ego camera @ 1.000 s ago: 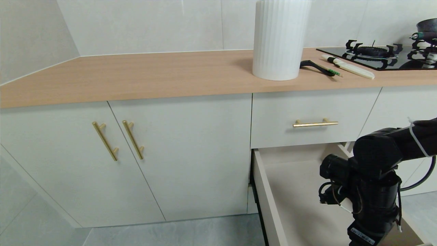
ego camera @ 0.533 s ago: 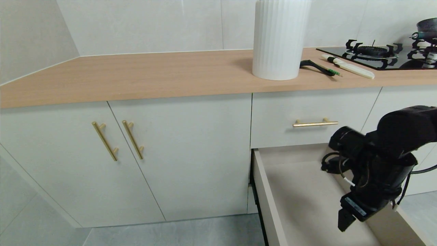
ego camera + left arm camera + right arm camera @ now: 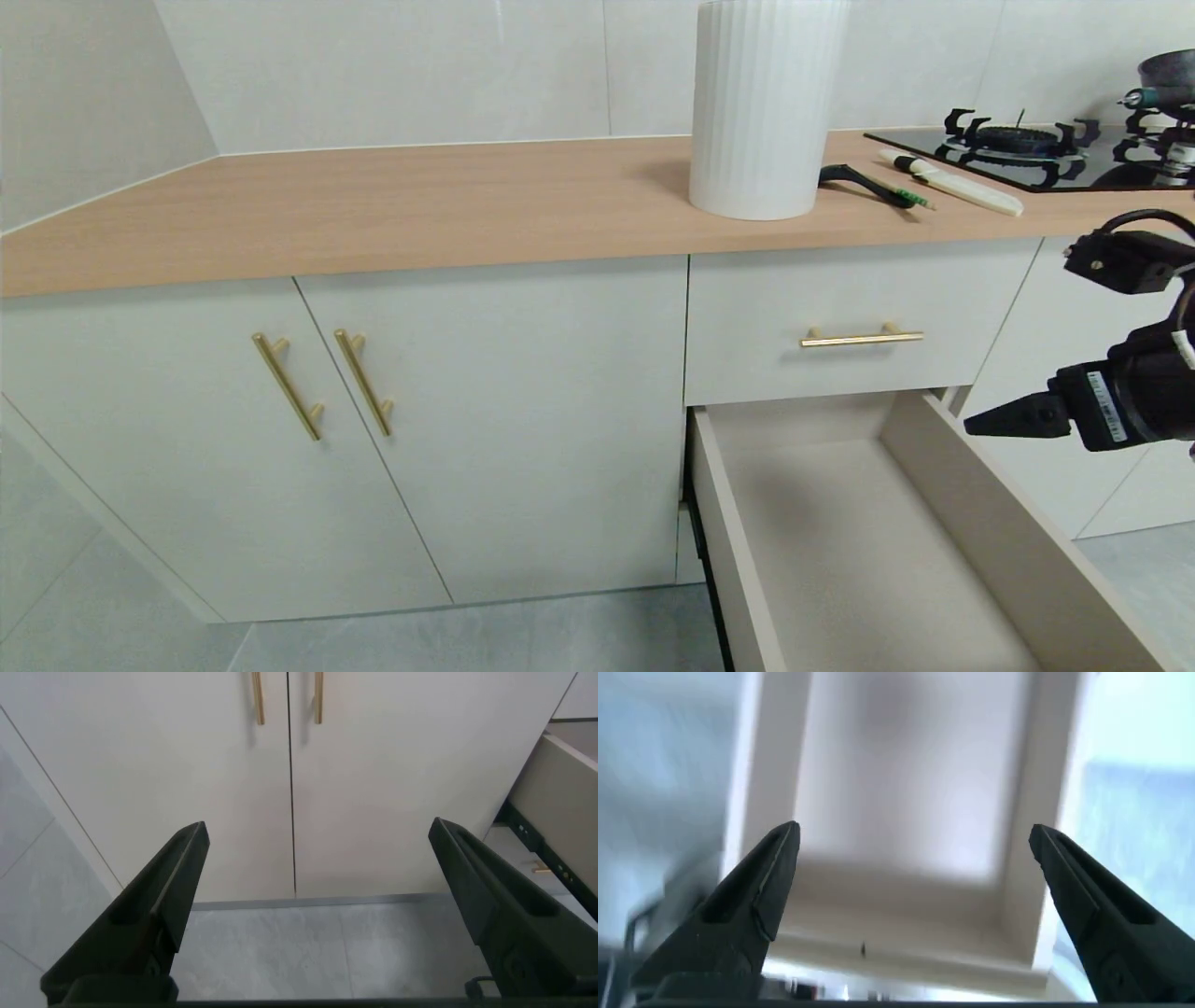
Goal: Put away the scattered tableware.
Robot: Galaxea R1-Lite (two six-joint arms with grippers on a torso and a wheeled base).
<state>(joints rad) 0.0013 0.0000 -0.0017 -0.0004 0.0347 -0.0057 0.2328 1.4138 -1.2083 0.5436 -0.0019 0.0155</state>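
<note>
1. Beige board forms the open drawer [image 3: 728, 532], which stands pulled out below the counter at the near right. We see its pale floor and side walls.
2. The right gripper [image 3: 912, 833] hangs near the drawer's right wall, above its rim. Its jaws are spread wide and hold nothing.
3. The left gripper [image 3: 319, 826] faces the double cabinet doors [image 3: 523, 420], low toward the grey floor [image 3: 467, 635]. Its jaws are also spread wide and hold nothing.
4. We judge the step in hand to be the fetch of the first utensil: the storage place is open and no item is yet taken.
5. The task's things lie on the wooden countertop [image 3: 420, 205], well apart from both grippers. A black-handled utensil [image 3: 859, 179] and a pale utensil [image 3: 962, 187] rest close together, between a white ribbed cylinder [image 3: 761, 107] and the hob [image 3: 1027, 154].
6. The next move calls for raising the right arm to counter height and setting the jaws across one handle. Both items lie flat, so we expect to need a low pinch. The cylinder stands just beside the black handle and could be knocked.
7. An upper drawer [image 3: 840, 289] with a brass handle [image 3: 862, 338] is shut above the open one.
8. A pale tiled wall [image 3: 420, 65] backs the counter.
</note>
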